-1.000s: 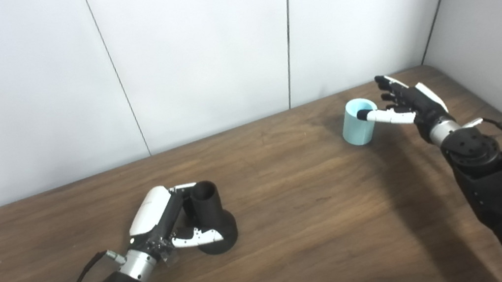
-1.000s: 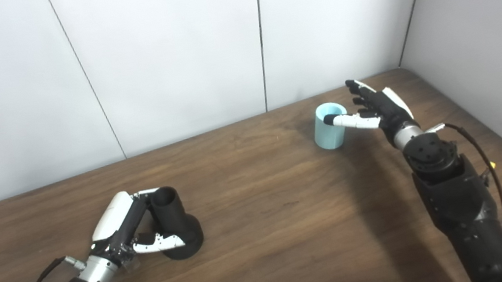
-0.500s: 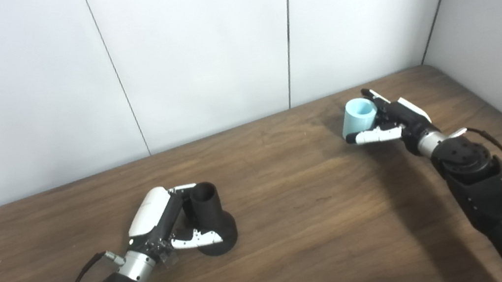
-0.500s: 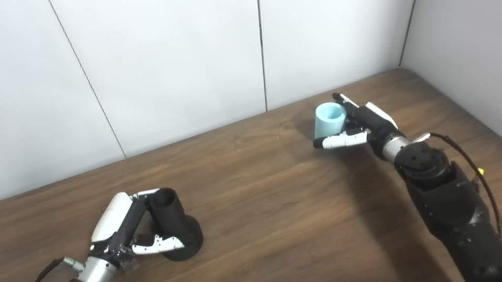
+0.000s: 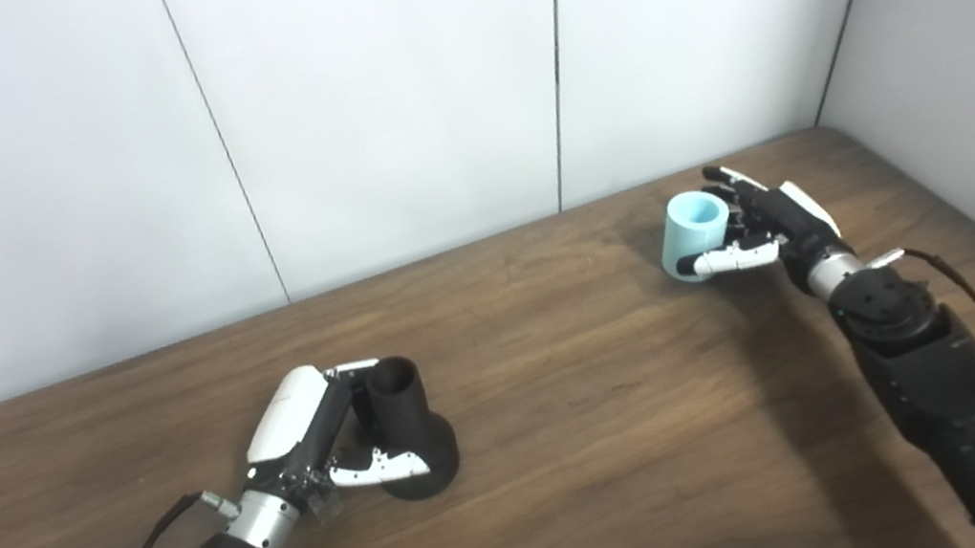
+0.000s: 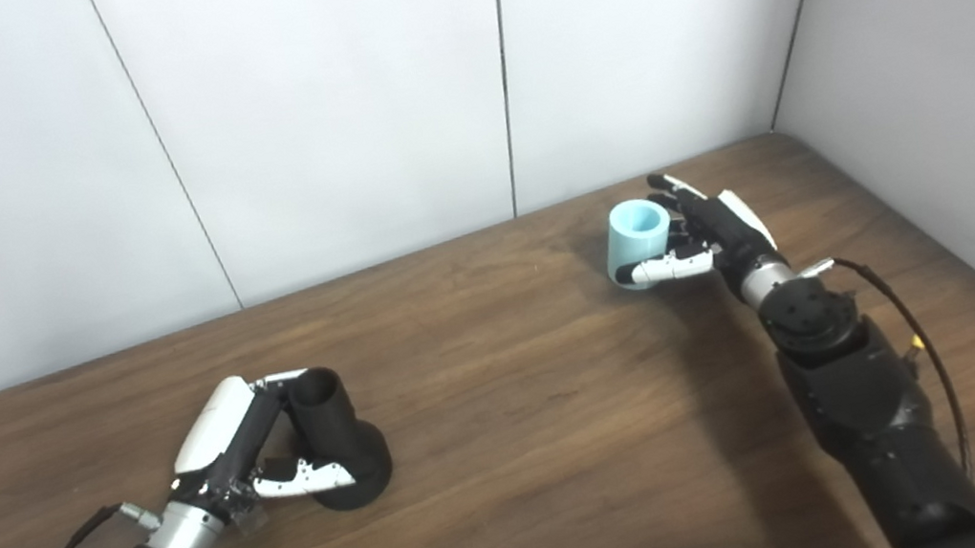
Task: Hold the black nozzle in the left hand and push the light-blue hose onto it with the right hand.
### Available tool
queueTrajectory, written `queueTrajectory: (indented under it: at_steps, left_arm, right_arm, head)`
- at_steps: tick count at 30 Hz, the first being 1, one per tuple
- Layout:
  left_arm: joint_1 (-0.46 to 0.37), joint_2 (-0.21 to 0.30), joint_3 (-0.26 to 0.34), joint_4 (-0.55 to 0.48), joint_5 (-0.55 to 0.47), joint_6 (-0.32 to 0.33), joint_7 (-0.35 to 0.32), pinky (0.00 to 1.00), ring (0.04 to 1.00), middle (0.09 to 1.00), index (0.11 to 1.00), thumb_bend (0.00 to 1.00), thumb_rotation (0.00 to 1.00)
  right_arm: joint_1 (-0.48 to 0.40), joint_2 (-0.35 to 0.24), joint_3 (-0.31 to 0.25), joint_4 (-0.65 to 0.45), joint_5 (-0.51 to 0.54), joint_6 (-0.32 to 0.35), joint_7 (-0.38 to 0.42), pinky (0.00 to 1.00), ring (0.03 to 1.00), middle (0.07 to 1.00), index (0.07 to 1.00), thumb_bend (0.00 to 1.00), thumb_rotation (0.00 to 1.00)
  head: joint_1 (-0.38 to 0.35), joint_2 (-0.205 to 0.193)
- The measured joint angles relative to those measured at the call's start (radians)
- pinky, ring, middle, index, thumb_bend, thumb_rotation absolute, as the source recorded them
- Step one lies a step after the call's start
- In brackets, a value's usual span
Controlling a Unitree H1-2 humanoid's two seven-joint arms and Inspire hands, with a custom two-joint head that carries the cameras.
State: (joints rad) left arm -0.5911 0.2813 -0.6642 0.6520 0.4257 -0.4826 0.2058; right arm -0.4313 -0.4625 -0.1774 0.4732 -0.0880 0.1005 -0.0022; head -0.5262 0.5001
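A: Where is the right hand (image 5: pixel 765 223)?

B: At the far right of the table (image 5: pixel 573 455), wrapped round the hose (image 5: pixel 693 235). The thumb lies across the near side low down, the fingers (image 6: pixel 686 191) curl behind. I'd call it grasping the hose, though I can't tell whether the stub has left the wood.

A: And the left hand (image 6: pixel 233 447)?

B: Near the front left, clasping the nozzle (image 6: pixel 333 437). The thumb crosses the flared base, the fingers sit behind the upright neck. The nozzle stands on its wide base, mouth up.

A: So the two parts are well apart.

B: Yes, with bare table between them. The step in hand, as I judge it, is securing the hose before carrying it across.

A: How to do that well?

B: Firm the grip first; the hose is short and smooth-looking, so a loose pinch may let it twist. Keep the thumb clear of the end that goes onto the neck, since a thumb there would probably block the push.

A: Then the approach?

B: Bring the bore in line with the neck's axis and push straight along it. The left hand should brace the base, or the nozzle is likely to tip.
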Motion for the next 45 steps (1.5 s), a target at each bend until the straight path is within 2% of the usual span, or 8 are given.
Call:
queueTrajectory:
  at_steps: [1,5,12,24,28,32,37,45]
  left_arm:
    - [0.000,0.000,-0.001,-0.001,0.000,0.000,0.000,0.38,0.407,0.473,0.499,0.50,0.00]
    - [0.000,0.000,-0.001,-0.002,0.000,0.000,-0.003,0.38,0.407,0.475,0.498,0.50,0.00]
    - [0.000,0.000,0.000,-0.001,0.000,0.000,-0.003,0.38,0.410,0.471,0.500,0.50,0.00]
    - [0.001,0.001,0.000,-0.002,0.000,0.000,-0.003,0.39,0.417,0.476,0.495,0.50,0.00]
    - [0.001,0.000,0.002,-0.003,0.002,0.000,-0.003,0.38,0.416,0.481,0.493,0.50,0.00]
    - [0.004,-0.001,0.009,-0.006,0.002,0.001,-0.009,0.38,0.418,0.479,0.497,0.50,0.00]
    - [0.007,-0.004,0.013,-0.011,0.008,0.001,-0.012,0.37,0.413,0.481,0.497,0.50,0.00]
    - [0.009,-0.015,0.023,-0.015,0.017,0.001,-0.021,0.32,0.377,0.475,0.536,0.50,0.00]
  right_arm:
    - [-0.009,0.006,0.005,0.020,-0.020,-0.014,-0.032,0.46,0.522,0.516,0.617,0.58,0.00]
    - [-0.031,0.010,0.039,0.079,-0.077,-0.060,-0.120,0.36,0.418,0.436,0.531,0.53,0.00]
    - [-0.034,0.021,0.064,0.099,-0.096,-0.092,-0.180,0.35,0.397,0.473,0.534,0.52,0.00]
    - [-0.031,0.022,0.078,0.104,-0.096,-0.115,-0.193,0.36,0.400,0.476,0.541,0.51,0.00]
    - [0.000,0.026,0.095,0.035,-0.097,-0.103,-0.177,0.39,0.425,0.481,0.515,0.52,0.00]
    - [0.050,0.039,0.120,-0.107,-0.098,-0.066,-0.127,0.41,0.439,0.481,0.504,0.52,0.00]
    - [0.051,0.077,0.121,-0.281,-0.067,-0.033,-0.067,0.36,0.427,0.478,0.510,0.52,0.00]
    - [0.005,0.186,0.121,-0.514,-0.004,0.084,-0.023,0.33,0.415,0.493,0.508,0.52,0.00]
  head:
    - [0.000,0.000]
    - [0.008,0.008]
    - [0.017,0.015]
    - [0.058,0.031]
    - [0.115,0.043]
    - [0.216,0.061]
    - [0.244,0.072]
    - [0.296,0.084]
